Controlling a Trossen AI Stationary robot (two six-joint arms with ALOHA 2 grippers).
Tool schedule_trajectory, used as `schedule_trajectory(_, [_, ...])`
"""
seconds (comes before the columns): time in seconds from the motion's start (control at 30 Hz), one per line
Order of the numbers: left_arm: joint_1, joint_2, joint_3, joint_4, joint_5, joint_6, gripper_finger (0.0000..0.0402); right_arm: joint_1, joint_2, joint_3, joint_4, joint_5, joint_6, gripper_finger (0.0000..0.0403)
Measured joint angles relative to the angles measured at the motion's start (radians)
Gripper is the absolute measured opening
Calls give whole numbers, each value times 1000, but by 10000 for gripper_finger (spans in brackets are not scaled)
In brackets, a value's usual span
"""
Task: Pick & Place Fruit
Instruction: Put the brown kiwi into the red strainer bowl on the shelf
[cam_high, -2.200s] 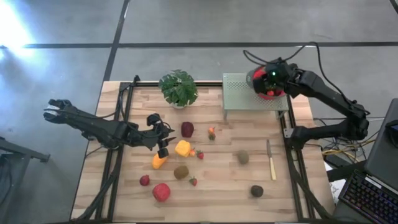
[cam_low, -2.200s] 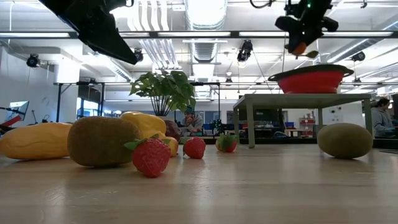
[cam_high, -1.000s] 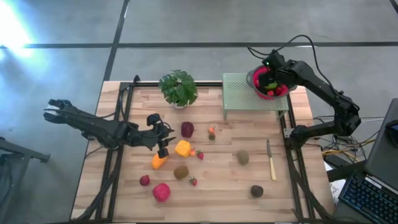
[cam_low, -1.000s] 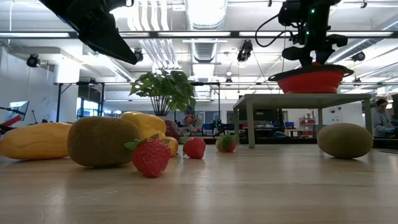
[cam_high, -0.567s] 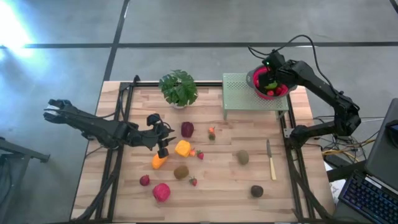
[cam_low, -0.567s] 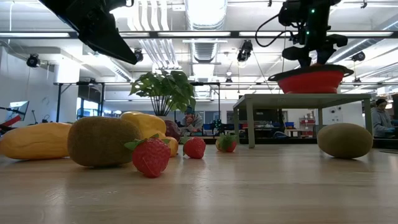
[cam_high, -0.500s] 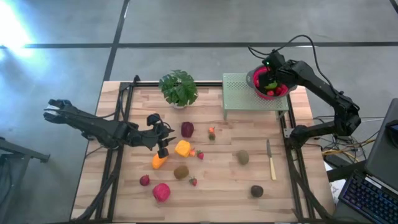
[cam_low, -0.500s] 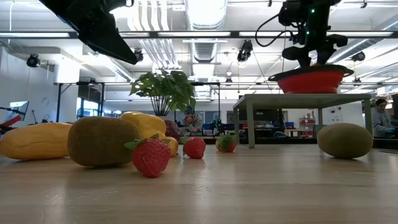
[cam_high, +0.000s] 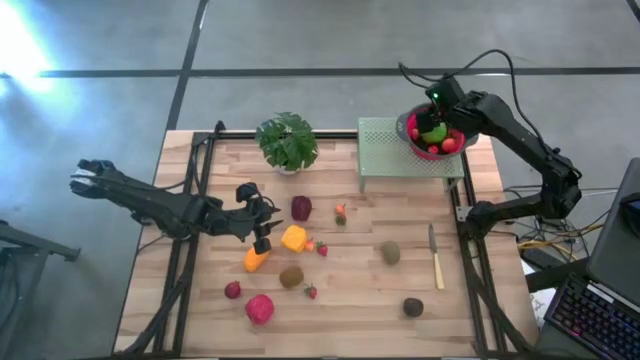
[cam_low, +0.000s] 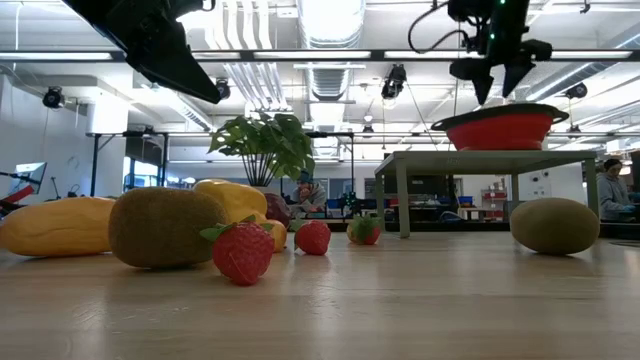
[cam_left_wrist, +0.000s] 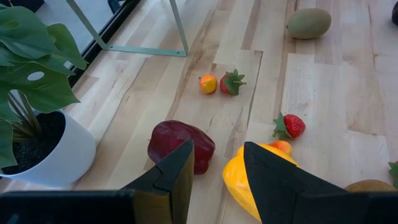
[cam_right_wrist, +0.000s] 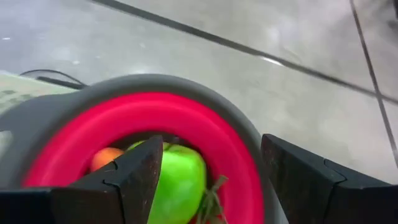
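The right gripper (cam_low: 497, 78) hangs just above the red bowl (cam_high: 436, 135), fingers spread and empty, a green fruit (cam_right_wrist: 177, 180) lying inside, apparently dropped there. Far from the bowl, the left gripper (cam_left_wrist: 217, 165) waits open over the scattered fruit (cam_high: 294, 238).

A robotics lab in an open industrial hall: exposed ceiling ducts (cam_low: 325, 40) and strip lights, polished concrete floor (cam_high: 300, 40) marked with dark lines, a person (cam_low: 612, 190) at the frame's far right, cables trailing beside the wooden surface (cam_high: 370, 300).
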Motion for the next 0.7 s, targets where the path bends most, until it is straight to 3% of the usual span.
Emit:
schedule_trajectory(0.37, [0,0,0,0,0,0,147,235,-6,20,35,-132,-81,229])
schedule_trajectory(0.7, [0,0,0,0,0,0,147,574,-4,5,47,-168,3,235])
